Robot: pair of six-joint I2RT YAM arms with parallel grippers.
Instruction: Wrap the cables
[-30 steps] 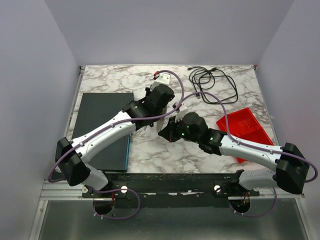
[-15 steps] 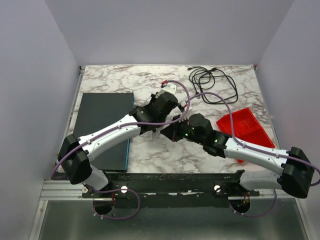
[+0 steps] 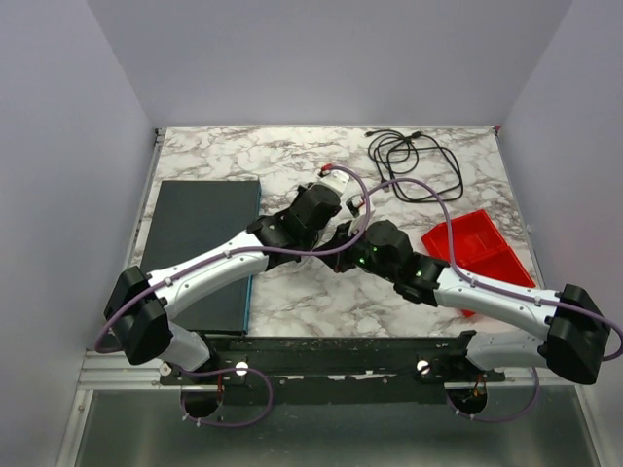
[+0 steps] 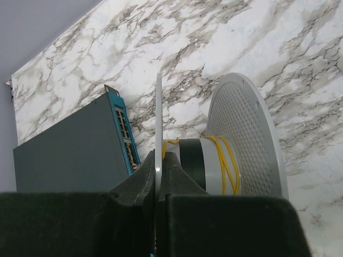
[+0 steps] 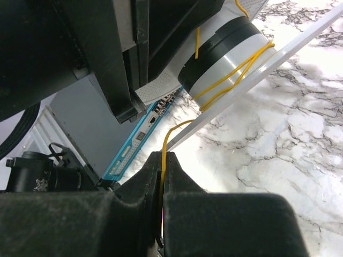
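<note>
The black cables (image 3: 413, 163) lie in a loose tangle at the far right of the marble table (image 3: 224, 156), well apart from both arms, with nothing touching them. A red tray (image 3: 477, 243) sits nearer, on the same side.

Both arms meet over the middle of the table. The left claw (image 4: 159, 161) is pinched together on the thin edge of one flange of a white spool (image 4: 244, 126), holding it on its side above the marble. A few turns of yellow cord (image 5: 165, 140) run round the spool's hub, beside a black band.

The right claw (image 5: 162, 160) is just beside the spool. Its fingers are closed on the free end of that yellow cord, which rises out of the grip and curves up towards the hub.

From overhead the two claws crowd together, so I can't quite make out whether they touch.

A flat dark grey box (image 3: 195, 229) with a teal edge lies on the left under the left arm.
</note>
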